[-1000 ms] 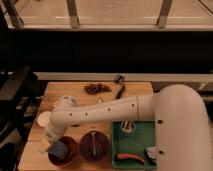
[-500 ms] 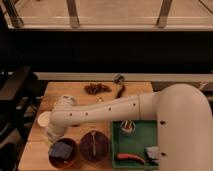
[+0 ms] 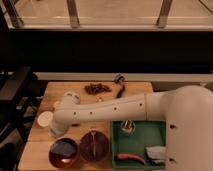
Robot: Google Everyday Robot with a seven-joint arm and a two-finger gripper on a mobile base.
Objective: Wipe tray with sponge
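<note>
- The sponge [image 3: 62, 148] is, as far as I am judging it, the bluish block lying in the left bowl [image 3: 63, 159], well apart from the tray.
- It is looking soft and light, so it is likely giving under a squeeze. A hold across its middle, pinching the two long sides, is seeming safest, since a grip on a corner is risking a fold or a slip.
- If it is wet it is probably dragging and dripping on the way over, though the view is not showing this.
- The gripper [image 3: 60, 142] is hanging right at the bowl's far rim, just above the sponge, with the arm [image 3: 100, 111] reaching across the table [image 3: 50, 90] from the right. It is standing shut, but I cannot tell whether it is holding anything.
- The tray [image 3: 142, 134] is sitting green at the near right, carrying a small cup [image 3: 127, 126], a red strip [image 3: 127, 157] and a grey pad [image 3: 156, 152] that is possibly a second sponge.
- A second bowl [image 3: 93, 146] is standing between the left bowl and the tray, so it is lying near the path across.
</note>
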